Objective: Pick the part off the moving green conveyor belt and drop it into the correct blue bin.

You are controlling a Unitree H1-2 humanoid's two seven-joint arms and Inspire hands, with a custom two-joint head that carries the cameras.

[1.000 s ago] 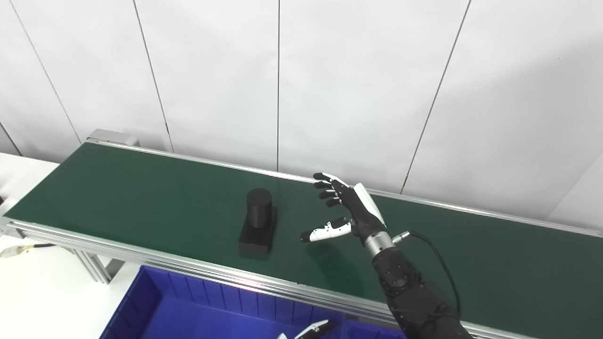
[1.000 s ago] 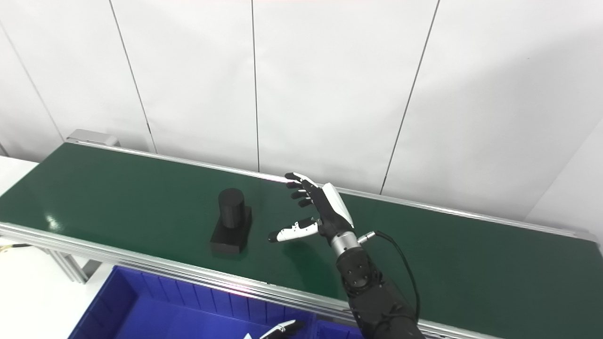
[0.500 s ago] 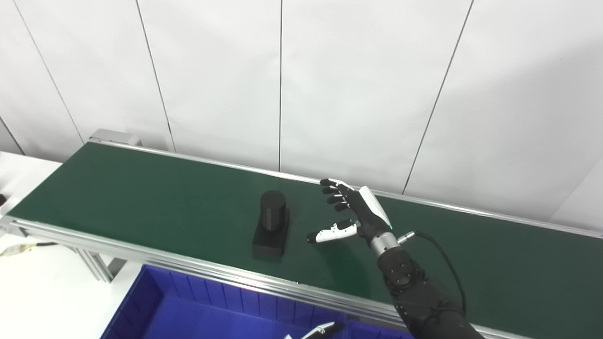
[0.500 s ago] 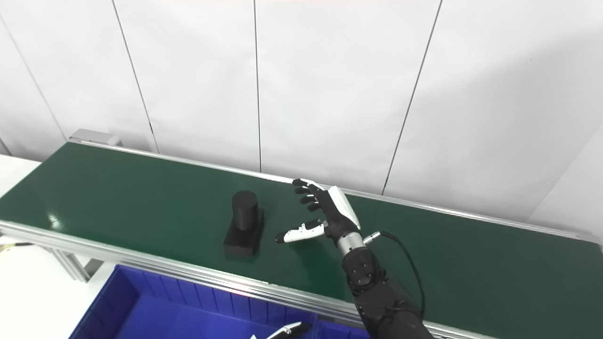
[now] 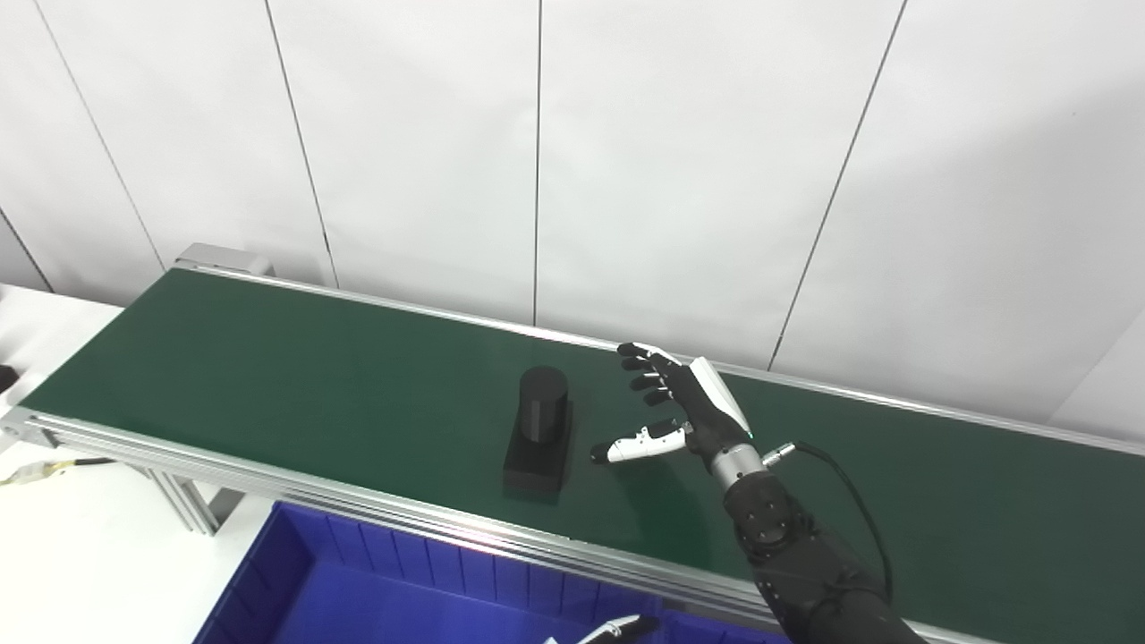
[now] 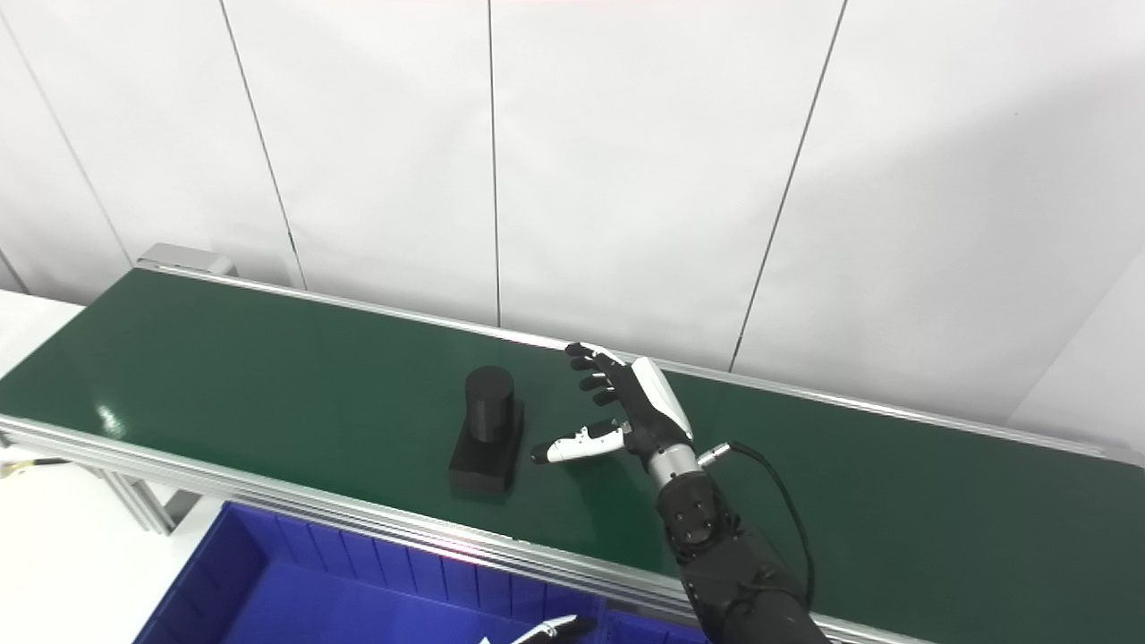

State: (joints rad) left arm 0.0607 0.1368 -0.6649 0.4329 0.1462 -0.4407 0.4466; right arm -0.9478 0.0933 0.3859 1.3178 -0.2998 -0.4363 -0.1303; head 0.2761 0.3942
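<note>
On the conveyor belt (image 5: 268, 376) in our left eye view, the black part (image 5: 539, 434) stands just left of our right hand (image 5: 684, 411), which is spread and empty. Our left hand (image 5: 617, 629) barely shows below the belt; we cannot tell its state.

From our right eye view, the blue bin (image 6: 295, 599) lies below the belt. Closing late could knock the part over.

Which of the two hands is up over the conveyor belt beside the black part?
The right hand, open beside the black part; the left hand sits low at the frame's bottom edge.
</note>
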